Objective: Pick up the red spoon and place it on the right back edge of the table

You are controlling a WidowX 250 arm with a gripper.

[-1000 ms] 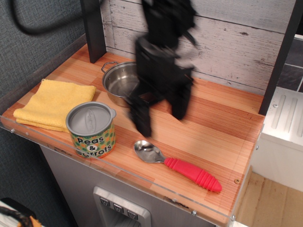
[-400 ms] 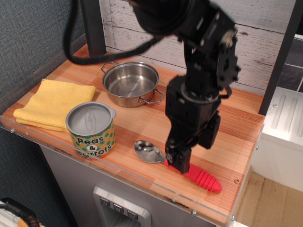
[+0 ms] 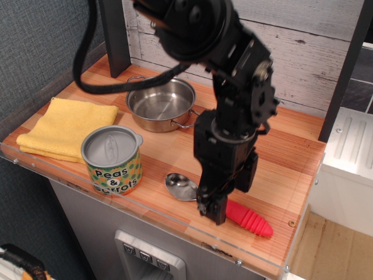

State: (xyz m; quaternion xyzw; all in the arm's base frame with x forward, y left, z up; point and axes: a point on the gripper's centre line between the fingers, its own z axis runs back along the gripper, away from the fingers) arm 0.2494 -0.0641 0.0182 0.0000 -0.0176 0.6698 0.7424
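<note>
The striped wooden tabletop (image 3: 280, 157) carries everything. The black arm reaches down over its front edge, its pincer (image 3: 213, 209) lowered onto the bowl end of the red spoon's handle; whether it grips cannot be told. A folded yellow cloth (image 3: 64, 125) lies at left, a steel pot (image 3: 160, 104) behind, and a lidded tin (image 3: 112, 159) reading "Peas & Carrots" in front. The red spoon (image 3: 247, 218) lies flat near the front edge, bowl toward the tin.
</note>
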